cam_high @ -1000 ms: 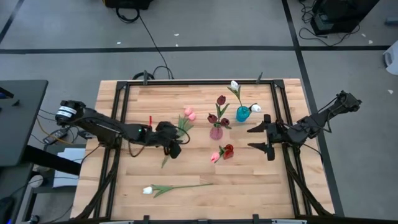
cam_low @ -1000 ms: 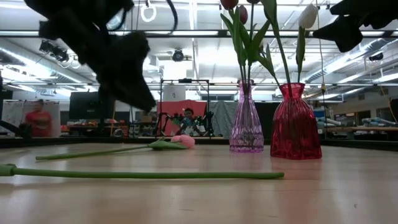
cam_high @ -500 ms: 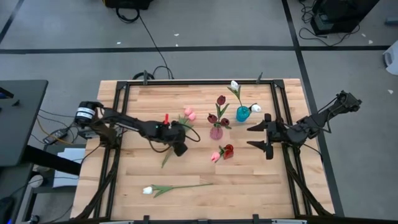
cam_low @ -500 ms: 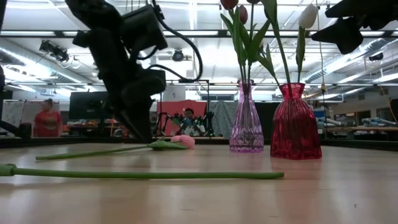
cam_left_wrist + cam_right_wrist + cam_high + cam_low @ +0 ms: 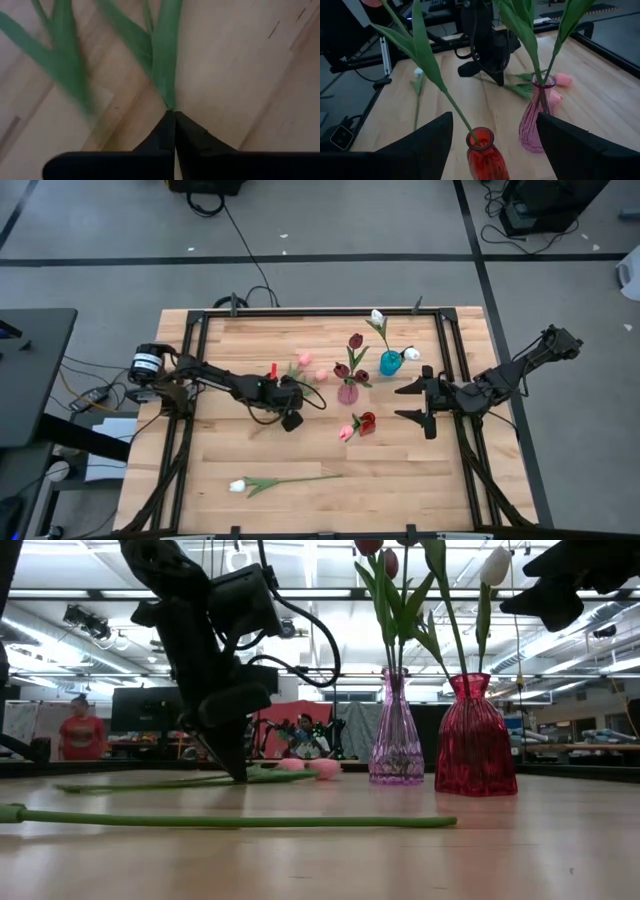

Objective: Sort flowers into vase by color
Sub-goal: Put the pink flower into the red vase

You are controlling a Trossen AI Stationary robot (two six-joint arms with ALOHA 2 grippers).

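Two pink tulips lie on the table left of the purple vase, which holds dark maroon tulips. My left gripper is shut on the green of one pink tulip. The blue vase holds white tulips. The red vase holds a pink one. A white tulip lies flat near the front edge. My right gripper hangs open to the right of the vases, above the table. My left gripper pinches the green of a pink tulip between its two fingertips, where the leaves run together toward the stem. The fingers point down at the table, slanting from the left. The tulip lies on the wood, its pink head toward the purple vase.
A black frame runs around the tabletop. The white tulip's long stem lies across the near part of the table. People show in the room beyond the far edge.
My left gripper has moved toward the table's right edge, come down to the tabletop and shut on the pink tulip's green. One pink head has slid a little toward the purple vase, and the stem has swung with it.
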